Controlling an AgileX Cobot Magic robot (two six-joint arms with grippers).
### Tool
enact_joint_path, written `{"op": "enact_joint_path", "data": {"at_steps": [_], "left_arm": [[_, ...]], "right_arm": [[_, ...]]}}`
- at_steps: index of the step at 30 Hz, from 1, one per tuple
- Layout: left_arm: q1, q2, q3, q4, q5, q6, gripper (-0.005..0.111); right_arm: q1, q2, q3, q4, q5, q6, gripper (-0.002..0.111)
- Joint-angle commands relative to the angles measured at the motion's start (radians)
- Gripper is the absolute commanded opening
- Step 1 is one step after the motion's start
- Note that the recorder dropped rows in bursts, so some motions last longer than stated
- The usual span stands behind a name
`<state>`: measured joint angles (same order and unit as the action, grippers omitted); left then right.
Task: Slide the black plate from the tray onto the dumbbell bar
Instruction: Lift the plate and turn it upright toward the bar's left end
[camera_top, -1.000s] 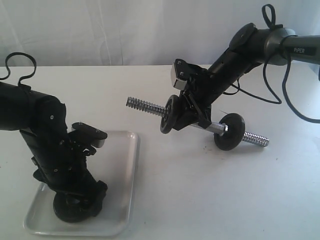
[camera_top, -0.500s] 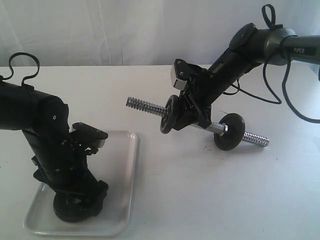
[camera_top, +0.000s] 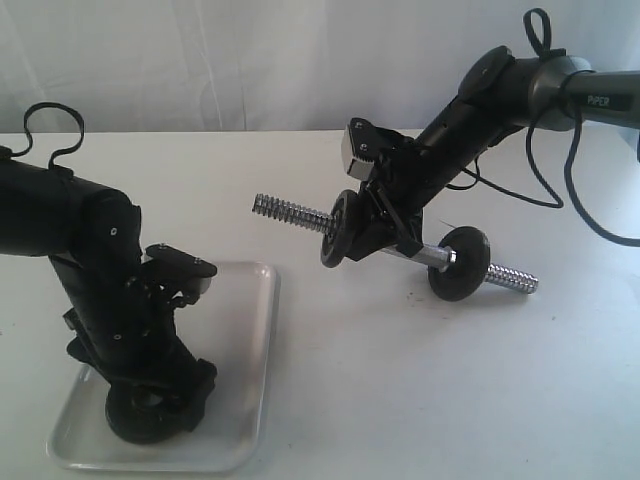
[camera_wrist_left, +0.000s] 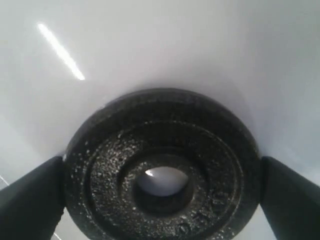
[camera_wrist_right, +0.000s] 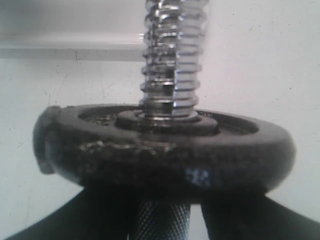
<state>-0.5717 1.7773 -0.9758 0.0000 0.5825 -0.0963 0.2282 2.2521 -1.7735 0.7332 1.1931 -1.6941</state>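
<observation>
The black plate (camera_wrist_left: 210, 150) lies flat in the white tray (camera_wrist_left: 150, 45), with the tray showing through its central hole. My left gripper (camera_wrist_left: 162, 177) reaches down over it, and its fingers (camera_wrist_left: 30, 205) press against the rim on opposite sides. In the exterior view that gripper (camera_top: 150, 412) hides most of the plate, at the near end of the tray (camera_top: 245, 330). My right gripper (camera_top: 388, 235) is shut on the middle of the dumbbell bar (camera_top: 285, 211) and holds it tilted, left end raised. The knurled grip (camera_wrist_right: 162, 222) sits between its fingers.
Two other black discs are on the bar: one (camera_top: 340, 228) just left of my right gripper and one (camera_top: 460, 263) resting on the white table. The threaded end (camera_wrist_right: 175, 60) sticks out past the near disc (camera_wrist_right: 165, 145). A black cable (camera_top: 560, 190) trails behind the right arm.
My left arm has leaned slightly to the right above the tray while its gripper stays on the plate. The right arm and the bar have not moved.
</observation>
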Motion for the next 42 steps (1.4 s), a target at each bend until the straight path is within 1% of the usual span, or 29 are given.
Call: {"op": "enact_joint_path", "data": {"at_steps": [1,6,9,14,16,18,21,25,26,30,33,37,40,42], "left_arm": [[0.002,0.038,-0.03,0.008,0.024,0.007,0.0],[0.002,0.025,-0.088,-0.013,0.042,0.007,0.0],[0.002,-0.015,-0.106,-0.049,0.036,0.043,0.0],[0.002,-0.088,-0.118,-0.053,0.036,0.047,0.0],[0.012,-0.117,-0.118,-0.074,0.031,0.047,0.0],[0.035,-0.141,-0.118,-0.135,0.027,0.069,0.0],[0.096,-0.165,-0.118,-0.343,0.016,0.19,0.0],[0.191,-0.177,-0.118,-0.659,0.038,0.453,0.0],[0.204,-0.177,-0.118,-0.697,0.047,0.499,0.0],[0.306,-0.177,-0.118,-0.848,0.086,0.623,0.0],[0.392,-0.177,-0.118,-1.003,0.157,0.765,0.0],[0.5,-0.17,-0.118,-1.238,0.298,0.933,0.0],[0.561,-0.145,-0.118,-1.336,0.395,1.021,0.0],[0.591,-0.121,-0.118,-1.382,0.451,1.066,0.0]], "right_arm": [[-0.008,-0.037,-0.016,0.054,0.028,0.0,0.0],[-0.008,-0.037,-0.016,0.054,0.028,0.002,0.0],[-0.008,-0.037,-0.016,0.054,0.028,0.002,0.0],[-0.008,-0.037,-0.016,0.054,0.028,0.002,0.0],[-0.008,-0.037,-0.016,0.054,0.028,0.002,0.0],[-0.008,-0.037,-0.016,0.054,0.028,0.002,0.0],[-0.008,-0.037,-0.016,0.054,0.028,0.002,0.0],[-0.008,-0.037,-0.016,0.054,0.028,0.002,0.0],[-0.008,-0.037,-0.016,0.054,0.028,0.002,0.0],[-0.008,-0.037,-0.016,0.054,0.028,0.002,0.0],[-0.008,-0.037,-0.016,0.054,0.028,0.002,0.0],[-0.008,-0.037,-0.016,0.054,0.028,0.002,0.0],[-0.008,-0.037,-0.016,0.054,0.028,0.002,0.0],[-0.008,-0.037,-0.016,0.054,0.028,0.002,0.0]]}}
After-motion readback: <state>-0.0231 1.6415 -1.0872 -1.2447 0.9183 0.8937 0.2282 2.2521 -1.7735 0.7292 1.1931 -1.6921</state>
